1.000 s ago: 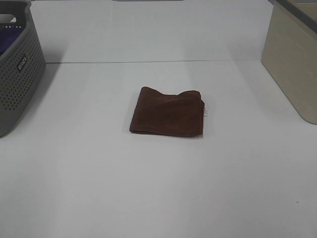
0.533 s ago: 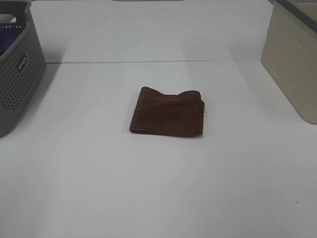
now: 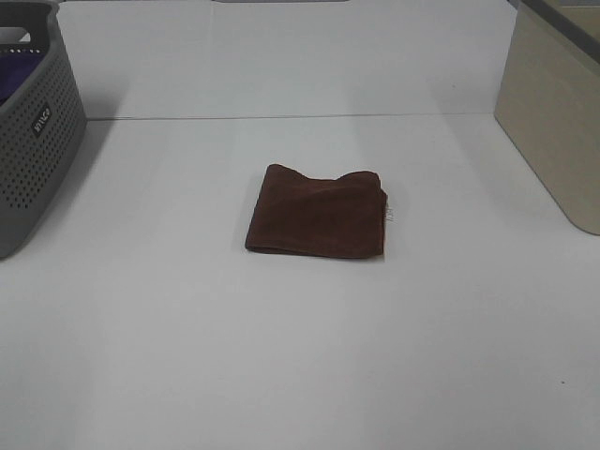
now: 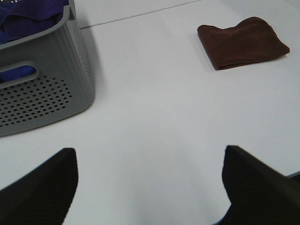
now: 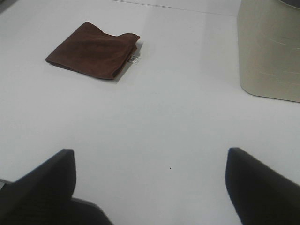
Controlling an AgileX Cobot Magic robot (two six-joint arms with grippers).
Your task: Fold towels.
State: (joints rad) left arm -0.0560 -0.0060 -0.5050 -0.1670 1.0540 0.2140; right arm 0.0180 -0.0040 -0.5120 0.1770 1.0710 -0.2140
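Folded reddish-brown towel (image 3: 317,214) flat mid-counter (image 3: 300,356) (white tag (image 3: 392,215) at one edge). Left hand (image 4: 149,187) and right hand (image 5: 151,187) both spread apart, empty, well away from towel.

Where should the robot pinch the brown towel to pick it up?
Probably the towel's corner beside the white tag, coming in from the robot's right with the open right gripper. The layered edges end there and lift slightly off the table, giving a lip to pinch.
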